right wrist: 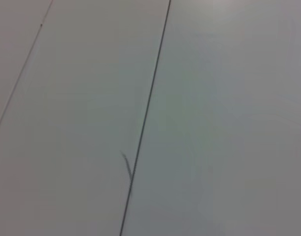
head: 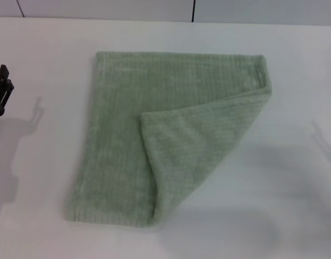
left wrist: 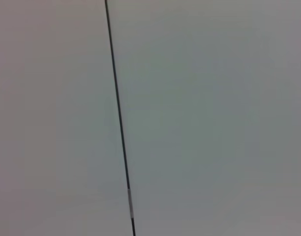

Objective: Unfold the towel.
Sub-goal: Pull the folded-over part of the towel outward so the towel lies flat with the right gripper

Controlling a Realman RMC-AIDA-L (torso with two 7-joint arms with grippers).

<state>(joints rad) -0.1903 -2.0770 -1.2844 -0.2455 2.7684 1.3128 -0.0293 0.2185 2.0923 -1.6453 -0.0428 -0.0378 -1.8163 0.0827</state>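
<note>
The pale sage-green towel point(head: 138, 145) lies flat on the white table point(head: 41, 178) in the head view. Its right-hand part is folded over diagonally, so a triangular flap point(head: 200, 145) rests on top with its tip pointing toward the middle of the cloth. My left gripper point(head: 0, 91) shows only as a dark piece at the far left edge, well clear of the towel. The right gripper is out of view. Neither wrist view shows the towel or any fingers.
Both wrist views show only pale wall panels with a thin dark seam point(left wrist: 118, 118) point(right wrist: 148, 113). A wall with dark seams runs behind the table's far edge point(head: 193, 11).
</note>
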